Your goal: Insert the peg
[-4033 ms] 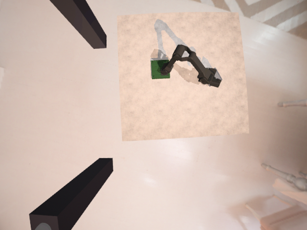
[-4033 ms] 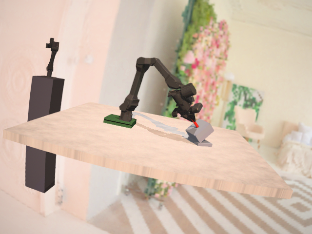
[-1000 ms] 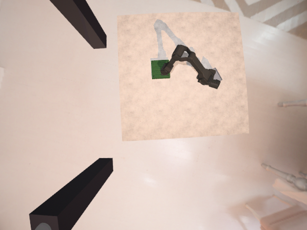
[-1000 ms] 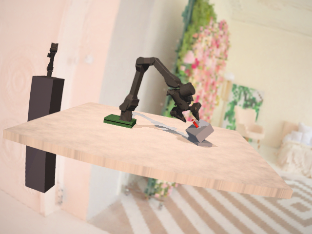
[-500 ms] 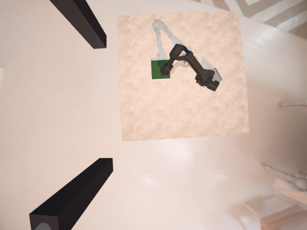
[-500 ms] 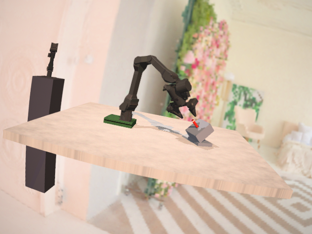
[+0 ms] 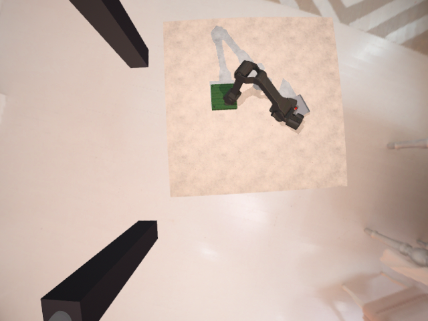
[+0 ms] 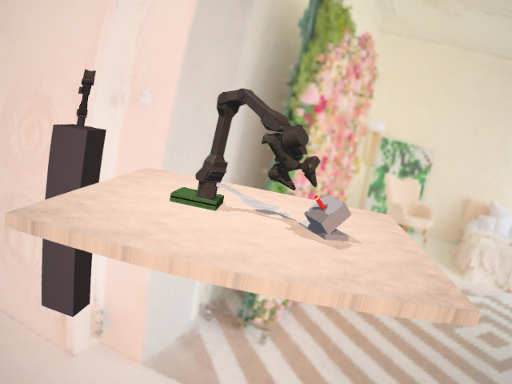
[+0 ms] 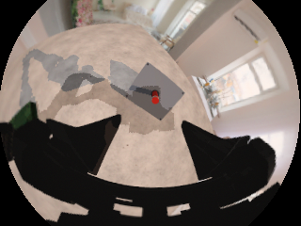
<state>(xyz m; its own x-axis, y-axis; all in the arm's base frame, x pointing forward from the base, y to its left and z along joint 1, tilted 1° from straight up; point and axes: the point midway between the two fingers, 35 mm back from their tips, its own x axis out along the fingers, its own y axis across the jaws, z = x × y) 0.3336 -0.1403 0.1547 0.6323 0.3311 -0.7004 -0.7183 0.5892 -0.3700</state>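
Note:
The red peg (image 7: 295,108) (image 8: 320,202) (image 9: 155,99) stands tilted in the hole of the grey sloped panel (image 7: 303,104) (image 8: 339,214) (image 9: 166,87). Its lower part is hidden inside the hole and its upper part sticks out of the face. How deep its bottom end sits cannot be seen. My gripper (image 8: 305,187) (image 9: 151,121) is wide open and empty. It is above the panel, with both fingertips clear of the peg, back from the peg's top end. In the top view the arm hides the fingers.
The arm's green base (image 7: 217,98) (image 8: 194,198) stands on the table (image 7: 241,155) (image 8: 206,239), to the left of the panel in the top and exterior views. The panel block rests on a small grey foot (image 8: 337,236). Dark pillars stand beyond the table.

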